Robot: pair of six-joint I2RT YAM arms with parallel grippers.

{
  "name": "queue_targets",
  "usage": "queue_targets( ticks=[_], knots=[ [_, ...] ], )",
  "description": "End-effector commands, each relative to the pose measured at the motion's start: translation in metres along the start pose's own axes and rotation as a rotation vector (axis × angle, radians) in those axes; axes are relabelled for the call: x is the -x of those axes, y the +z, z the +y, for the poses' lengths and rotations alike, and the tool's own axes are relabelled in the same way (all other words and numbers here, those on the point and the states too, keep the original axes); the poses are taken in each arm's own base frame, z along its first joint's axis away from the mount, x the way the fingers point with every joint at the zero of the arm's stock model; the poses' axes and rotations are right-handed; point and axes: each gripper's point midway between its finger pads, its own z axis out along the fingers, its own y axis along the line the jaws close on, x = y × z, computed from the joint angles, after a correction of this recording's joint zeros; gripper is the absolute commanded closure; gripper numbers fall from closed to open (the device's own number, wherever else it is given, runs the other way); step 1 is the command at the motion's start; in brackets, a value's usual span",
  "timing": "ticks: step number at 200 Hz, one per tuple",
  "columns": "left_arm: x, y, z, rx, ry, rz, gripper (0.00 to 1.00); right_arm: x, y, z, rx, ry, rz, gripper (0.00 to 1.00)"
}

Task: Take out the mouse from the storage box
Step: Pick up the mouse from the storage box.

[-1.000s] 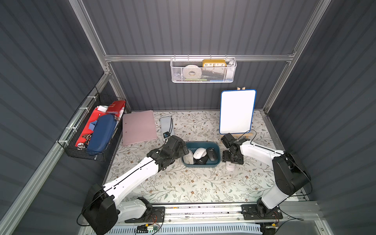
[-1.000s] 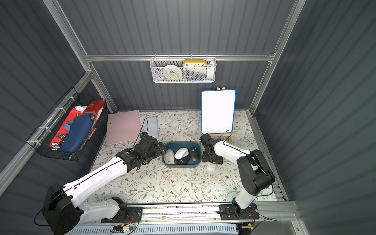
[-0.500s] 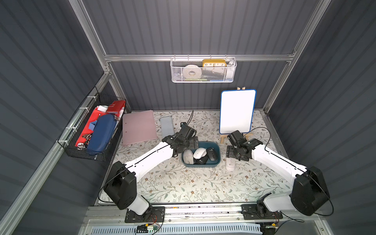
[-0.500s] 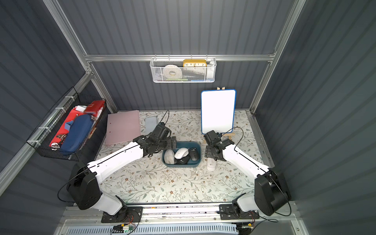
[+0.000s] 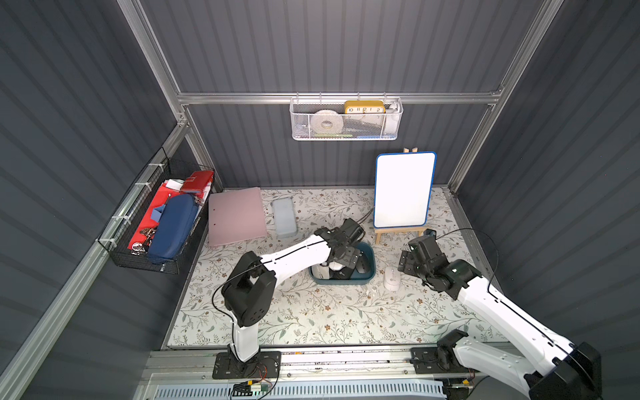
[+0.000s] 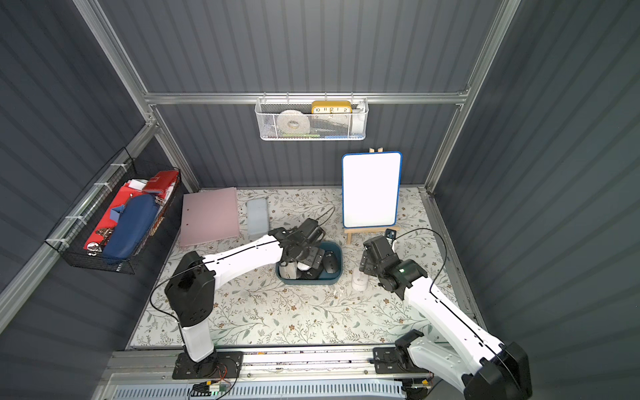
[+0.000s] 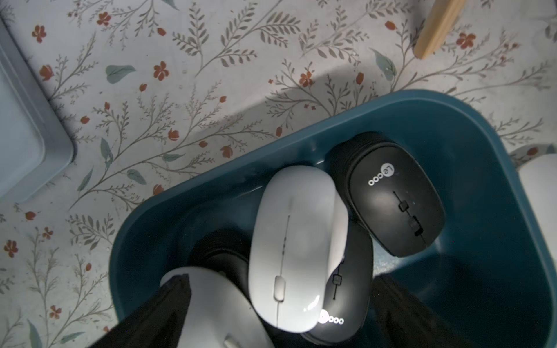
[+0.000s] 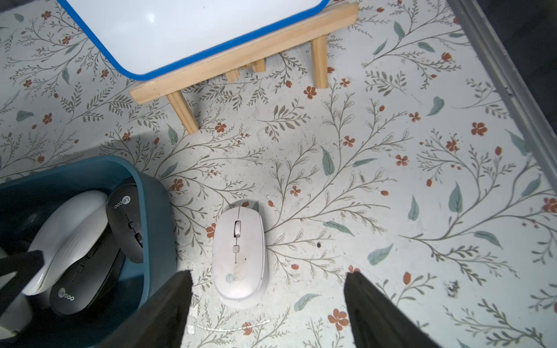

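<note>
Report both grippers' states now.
Left gripper: open, empty, over the storage box.
Right gripper: open, empty, above the white mouse lying outside it.

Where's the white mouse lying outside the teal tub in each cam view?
Top view: white mouse on mat, beside storage box.
Top view: same spot.
Left wrist: pale sliver past box rim, probably it.
Right wrist: mid-frame, ahead of open right hand.
Shared landmark: storage box.

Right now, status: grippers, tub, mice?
Left gripper open over glossy white mouse in dark teal plastic tub. Right gripper open, empty, by pale matte mouse on tabletop. Black mice under white one.
</note>
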Motion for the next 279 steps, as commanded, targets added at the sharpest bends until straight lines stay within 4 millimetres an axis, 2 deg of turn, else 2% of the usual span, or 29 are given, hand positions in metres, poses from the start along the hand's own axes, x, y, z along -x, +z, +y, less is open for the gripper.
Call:
queue_targets(
  ticks=[1,14,40,50,100,144,181,239,279],
  knots=[
    [-0.019,0.013,-0.005,0.074,0.141,0.091,0.01,0.004,0.002,-0.005,-0.022,0.008,-0.029,0.16],
    [-0.020,0.018,-0.011,0.086,0.167,0.102,0.01,0.002,0.002,-0.006,-0.027,0.004,-0.021,0.17],
    [-0.018,0.030,-0.011,0.147,0.194,0.116,0.01,0.001,0.000,-0.006,-0.018,0.000,-0.015,0.16],
    [-0.017,0.034,-0.008,0.179,0.204,0.120,0.05,0.000,0.000,-0.006,-0.017,0.004,-0.016,0.17],
    [-0.018,0.047,0.003,0.284,0.187,0.128,0.13,-0.003,0.001,-0.004,-0.005,0.004,-0.007,0.17],
    [-0.012,0.046,0.008,0.319,0.166,0.095,0.19,-0.004,0.002,-0.002,0.001,0.002,0.001,0.17],
    [-0.005,0.039,0.009,0.318,0.147,0.062,0.32,-0.007,0.005,0.000,0.007,0.004,0.019,0.17],
    [-0.005,0.037,0.015,0.348,0.133,0.054,0.42,-0.002,0.002,0.003,0.014,0.002,0.015,0.17],
    [0.003,0.029,0.017,0.353,0.104,0.013,0.47,0.001,0.002,0.005,0.020,0.002,0.009,0.18]
  ],
)
